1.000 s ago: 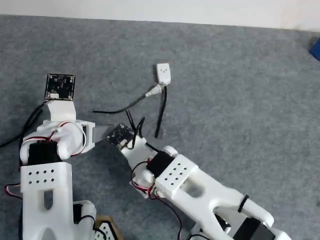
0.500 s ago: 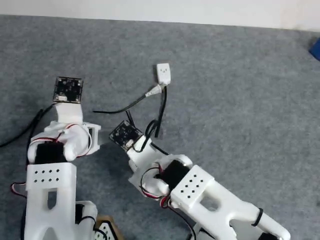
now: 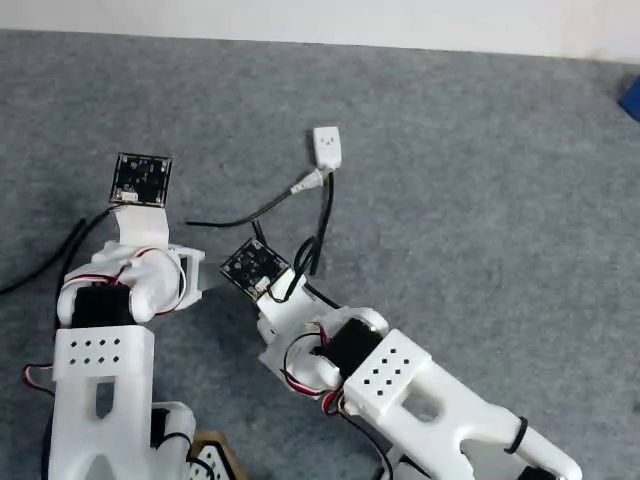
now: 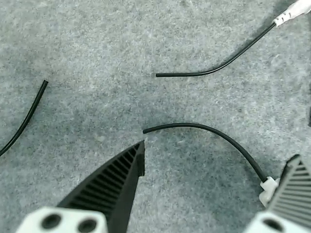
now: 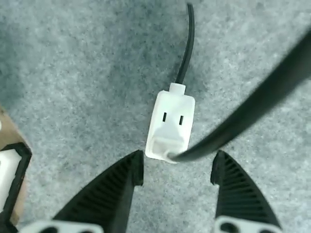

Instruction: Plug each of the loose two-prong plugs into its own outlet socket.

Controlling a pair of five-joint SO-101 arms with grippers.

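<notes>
A white outlet socket [image 3: 327,147] lies at the back of the grey carpet. Just in front of it lies a white two-prong plug [image 3: 308,183] on a black cable [image 3: 240,216]. A second white socket [image 5: 170,126] lies slots up directly ahead of my open right gripper [image 5: 178,155], and a black cable [image 5: 252,109] crosses in front of it. My left gripper [image 4: 218,155] is open over bare carpet. A curved cable [image 4: 204,131] runs between its fingers to a white end piece [image 4: 267,190]. The plug [image 4: 291,9] lies farther off.
Another loose black cable end [image 4: 26,116] lies off to one side of the left gripper. A long black cable [image 3: 322,225] runs down from the plug area toward the right arm [image 3: 390,375]. A cardboard-edged object [image 5: 9,179] sits beside the right gripper.
Both arms have shifted slightly to the right over the carpet, mostly in the first half second. The sockets, plug and cables lie where they were.
</notes>
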